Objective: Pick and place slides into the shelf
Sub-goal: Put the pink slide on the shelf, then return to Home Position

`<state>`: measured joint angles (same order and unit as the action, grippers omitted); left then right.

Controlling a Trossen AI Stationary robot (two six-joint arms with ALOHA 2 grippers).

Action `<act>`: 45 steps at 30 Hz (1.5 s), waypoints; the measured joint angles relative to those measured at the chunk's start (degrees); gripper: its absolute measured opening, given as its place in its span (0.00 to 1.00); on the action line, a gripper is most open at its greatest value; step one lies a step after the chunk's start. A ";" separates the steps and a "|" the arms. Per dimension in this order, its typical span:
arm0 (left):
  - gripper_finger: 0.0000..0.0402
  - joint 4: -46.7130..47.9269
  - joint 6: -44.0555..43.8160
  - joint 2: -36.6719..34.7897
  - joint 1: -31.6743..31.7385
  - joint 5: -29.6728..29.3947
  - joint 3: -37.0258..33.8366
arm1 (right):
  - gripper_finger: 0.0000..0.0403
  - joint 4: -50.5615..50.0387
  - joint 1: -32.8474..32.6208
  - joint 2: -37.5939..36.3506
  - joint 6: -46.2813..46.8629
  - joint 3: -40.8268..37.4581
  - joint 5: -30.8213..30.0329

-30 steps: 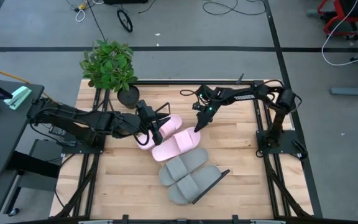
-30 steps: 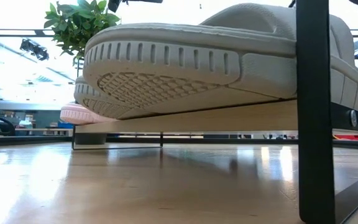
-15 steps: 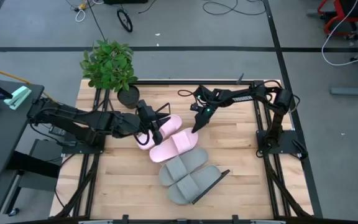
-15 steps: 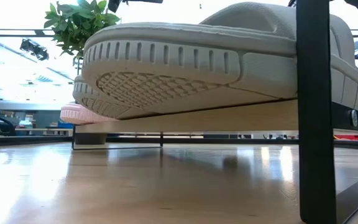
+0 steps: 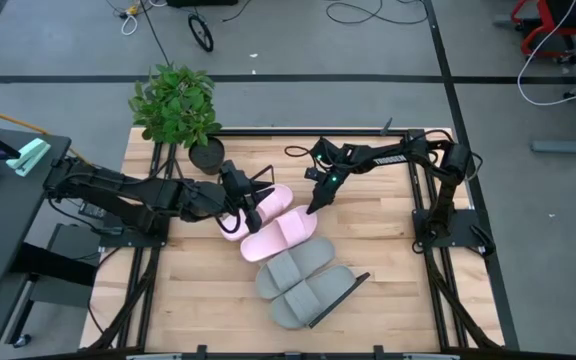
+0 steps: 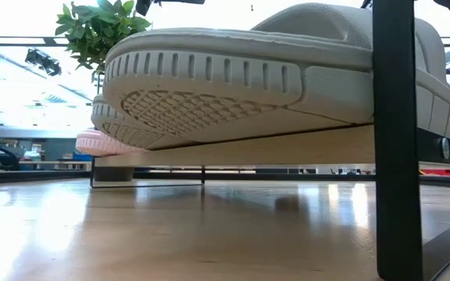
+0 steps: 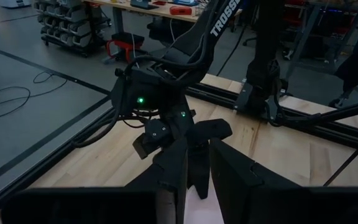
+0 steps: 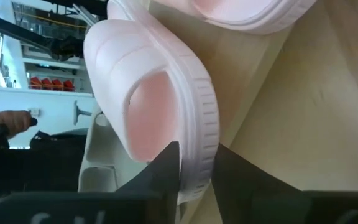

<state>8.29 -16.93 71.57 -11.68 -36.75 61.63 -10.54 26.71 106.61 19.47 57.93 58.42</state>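
Note:
Two grey slides (image 5: 303, 280) lie side by side, soles down, on the light-wood shelf (image 5: 353, 285); in the low view the nearest grey slide (image 6: 233, 78) fills the picture above the shelf board (image 6: 287, 148). Two pale pink slides lie beside them toward the far left. My right gripper (image 5: 314, 207) stands at the far right end of the nearer pink slide (image 5: 280, 233) and is opening around it. My left gripper (image 5: 238, 205) is well above the farther pink slide (image 5: 261, 205), holding nothing. My left gripper hangs empty over a strip of a pink slide (image 7: 197, 208), which shows only in the narrow gap between my fingers (image 7: 169, 183); the gripper itself hides which part that is. It comes from the table's left. The slide lies low on the table. My right gripper is opening around the ribbed side rim of the nearer pink slide (image 8: 197, 149), next to the strap opening. One finger (image 8: 166, 165) is on the footbed side, the other on the outer side. It comes slanting down from the far right.
A potted plant (image 5: 175, 105) stands at the table's far left corner, just behind my left arm. Dark wire frames of the shelf (image 6: 393, 133) rise at its end. Bare tabletop (image 5: 388, 230) lies to the right and along the near left.
My right gripper has moved a little toward the table's left and near edge, along the end of the nearer pink slide. My left arm has kept still.

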 joint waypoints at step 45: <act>0.02 0.80 6.52 0.00 -0.10 -0.02 -1.14 | 0.12 -17.80 0.03 -26.81 -23.37 0.00 -9.98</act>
<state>9.10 -10.41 71.57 -11.78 -36.77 60.49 -28.34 26.74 79.80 -3.89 57.93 48.45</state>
